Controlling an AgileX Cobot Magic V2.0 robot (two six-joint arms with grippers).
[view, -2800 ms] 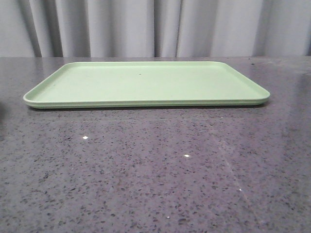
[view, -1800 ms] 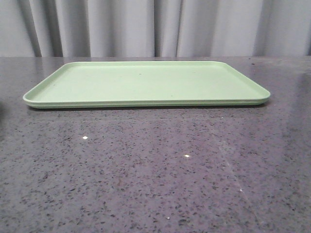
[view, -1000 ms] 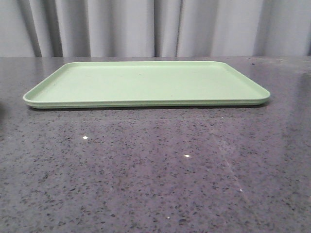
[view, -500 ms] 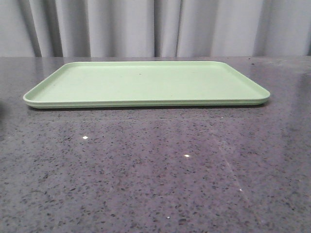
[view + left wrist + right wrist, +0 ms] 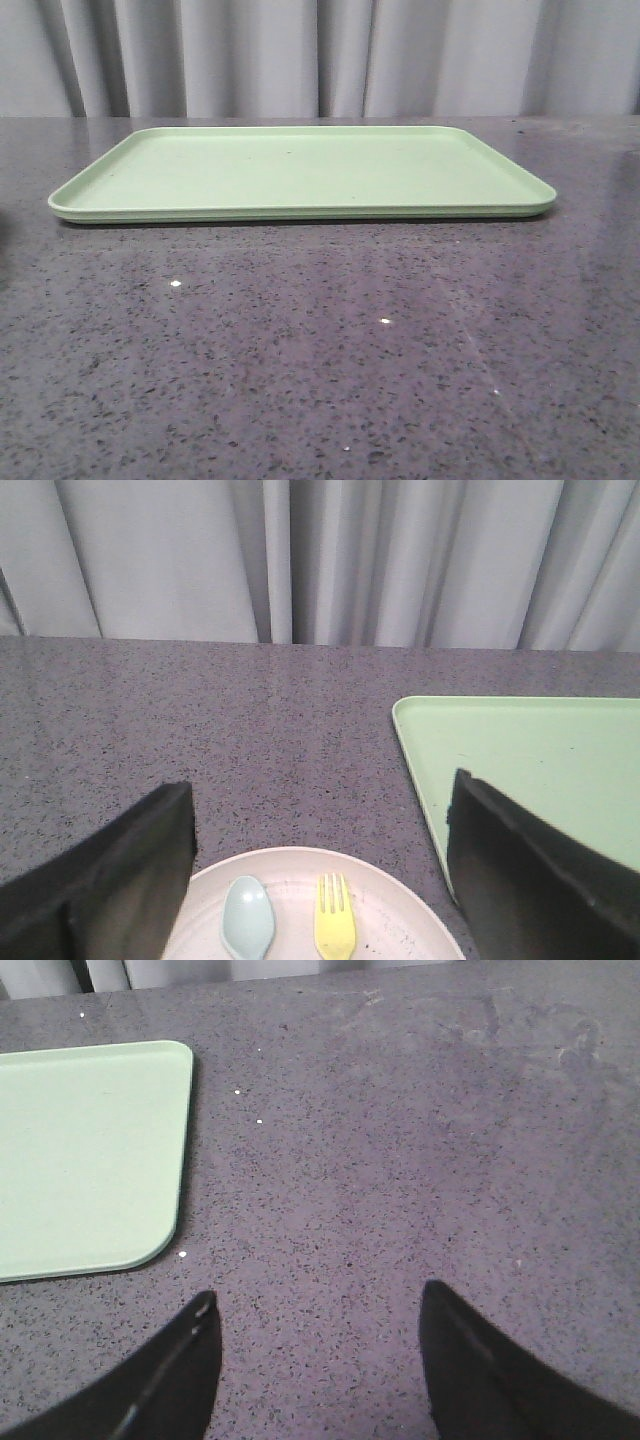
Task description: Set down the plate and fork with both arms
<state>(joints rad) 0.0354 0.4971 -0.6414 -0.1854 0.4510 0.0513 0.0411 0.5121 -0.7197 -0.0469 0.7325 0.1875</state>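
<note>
In the left wrist view the pale cream plate (image 5: pixel 400 920) lies on the counter below my open left gripper (image 5: pixel 320 810), beside the tray's end. A small yellow fork (image 5: pixel 335 920) lies on the plate with its tines toward the curtain. My left gripper's black fingers (image 5: pixel 110 880) stand wide apart over the plate and hold nothing. My right gripper (image 5: pixel 320 1305) is open over bare counter, off the tray's other end, and holds nothing. Neither gripper, plate nor fork shows in the front view.
A rectangular light green tray (image 5: pixel 300 212) lies across the dark speckled counter; its ends show in the left wrist view (image 5: pixel 420 770) and the right wrist view (image 5: pixel 165 1245). A pale blue-grey spoon (image 5: pixel 247 920) lies on the plate beside the fork. A grey curtain (image 5: pixel 320 55) hangs behind.
</note>
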